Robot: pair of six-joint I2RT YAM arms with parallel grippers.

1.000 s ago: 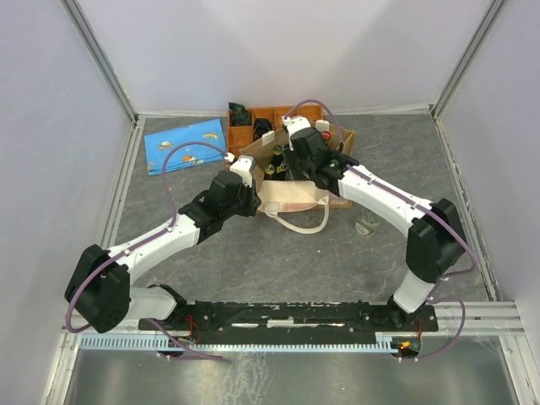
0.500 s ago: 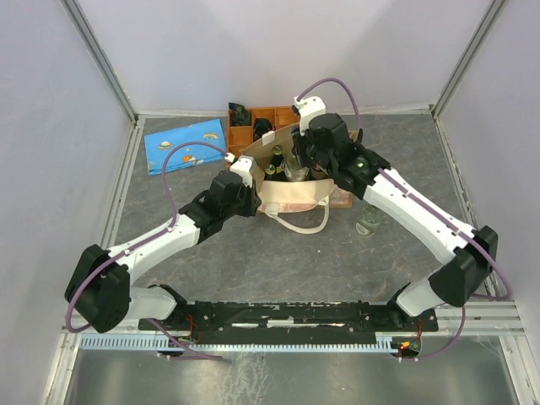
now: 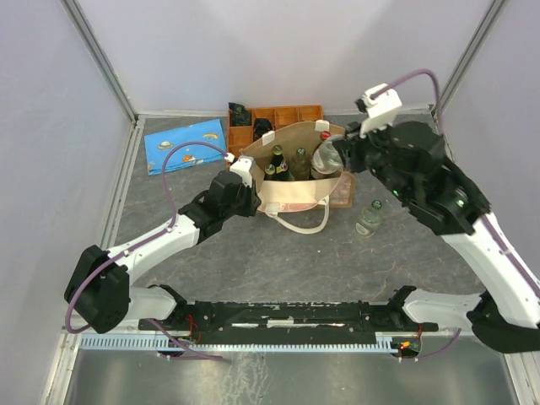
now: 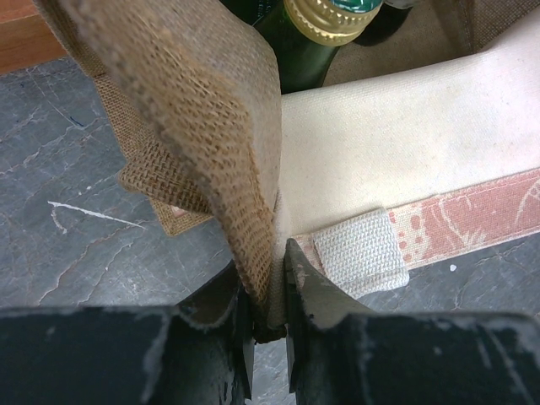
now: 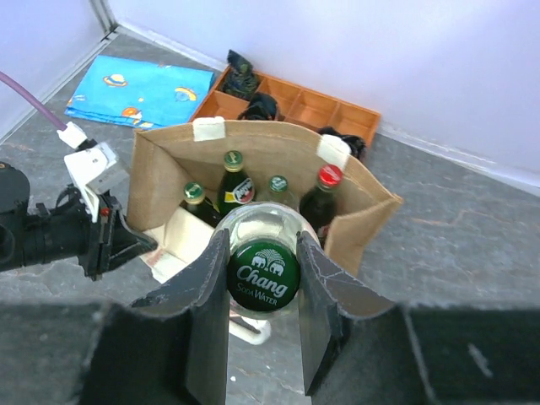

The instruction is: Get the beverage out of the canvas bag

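the right gripper pinches the clear green-capped bottle by its neck above the open canvas bag, whose rim the left gripper clamps; lift-out seems nearly done, next needing a steady swing aside onto the table.

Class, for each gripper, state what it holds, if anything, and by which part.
Right gripper: the clear green-capped bottle, gripped at its neck. Left gripper: the canvas bag, pinched at a corner edge.

clear glass bottle with green cap, tilted, raised over open, upright tan canvas bag
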